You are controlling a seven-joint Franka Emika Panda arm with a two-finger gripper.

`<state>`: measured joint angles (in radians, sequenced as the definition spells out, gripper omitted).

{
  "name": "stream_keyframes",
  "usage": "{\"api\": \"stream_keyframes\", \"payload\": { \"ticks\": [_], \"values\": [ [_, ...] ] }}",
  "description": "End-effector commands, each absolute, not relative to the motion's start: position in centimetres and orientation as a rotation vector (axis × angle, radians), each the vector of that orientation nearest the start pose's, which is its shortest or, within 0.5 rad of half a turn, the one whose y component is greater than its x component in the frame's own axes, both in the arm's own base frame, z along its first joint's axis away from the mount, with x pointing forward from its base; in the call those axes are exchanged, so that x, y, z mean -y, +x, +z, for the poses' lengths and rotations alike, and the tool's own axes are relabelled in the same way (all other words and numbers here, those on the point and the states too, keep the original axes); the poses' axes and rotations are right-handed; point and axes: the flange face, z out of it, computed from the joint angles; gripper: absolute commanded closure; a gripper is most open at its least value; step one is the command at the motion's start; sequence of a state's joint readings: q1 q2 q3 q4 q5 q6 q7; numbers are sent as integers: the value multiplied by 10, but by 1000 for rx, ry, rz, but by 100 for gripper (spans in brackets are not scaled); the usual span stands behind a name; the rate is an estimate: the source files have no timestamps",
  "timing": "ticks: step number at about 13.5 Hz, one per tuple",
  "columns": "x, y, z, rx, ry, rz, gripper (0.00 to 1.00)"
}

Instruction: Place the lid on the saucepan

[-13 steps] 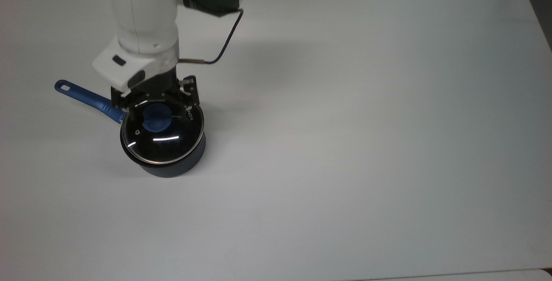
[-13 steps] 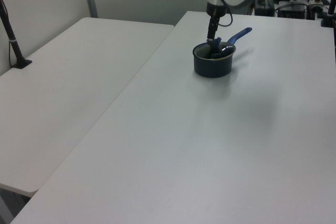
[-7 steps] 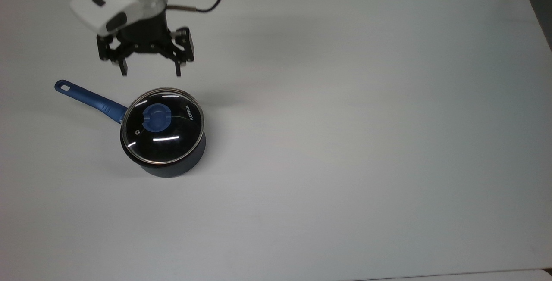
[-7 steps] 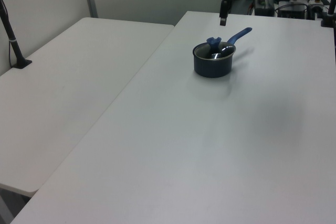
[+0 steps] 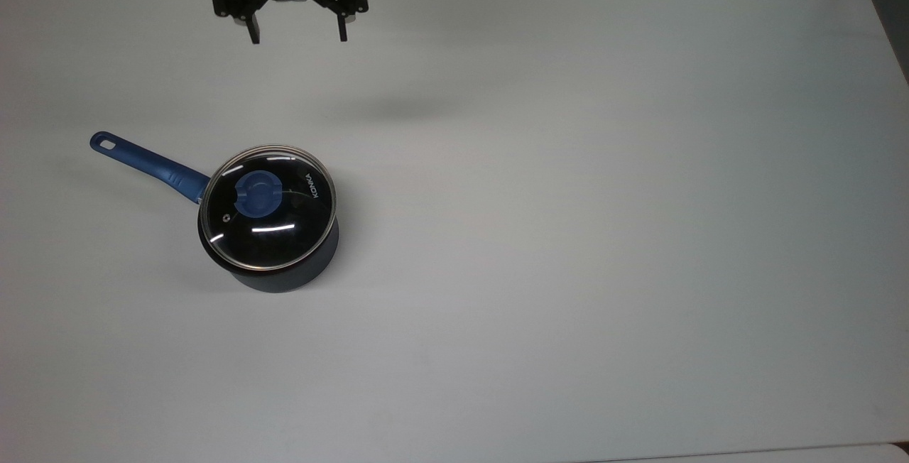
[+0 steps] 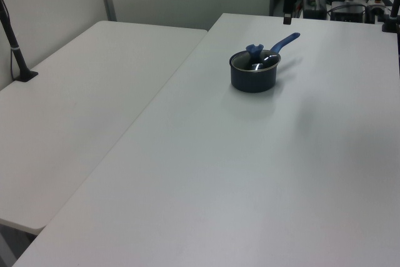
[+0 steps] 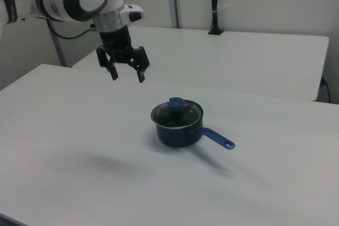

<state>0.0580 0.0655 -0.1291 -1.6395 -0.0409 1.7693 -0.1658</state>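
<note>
The black saucepan [image 5: 298, 273] [image 6: 253, 79] [image 7: 175, 135] stands on the white table, its blue handle [image 5: 142, 159] pointing to the top view's left. The glass lid [image 5: 291, 225] with its blue knob [image 5: 256, 195] [image 7: 175, 102] sits flat on the saucepan's rim. My gripper [image 5: 297, 35] [image 7: 127, 74] is open and holds nothing. It hangs high above the table, at the top view's upper edge, well away from the saucepan. In the right view it is up and to the left of the pan.
The white table [image 5: 568, 236] spreads wide to the top view's right of the saucepan. A second white table [image 6: 81, 104] adjoins it on the left view's left. A black post [image 6: 15, 48] stands on that table.
My gripper let go of the lid's knob, rose, and pulled away toward the top view's upper edge. The lid stayed on the saucepan.
</note>
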Motion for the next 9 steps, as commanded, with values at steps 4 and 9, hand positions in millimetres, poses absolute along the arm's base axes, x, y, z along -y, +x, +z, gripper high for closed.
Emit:
{"api": "stream_keyframes", "payload": {
  "ticks": [4,9],
  "values": [
    [31,577,572,-20,-3144,-68,0],
    [27,576,570,-10,-3143,-34,0]
  ]
}}
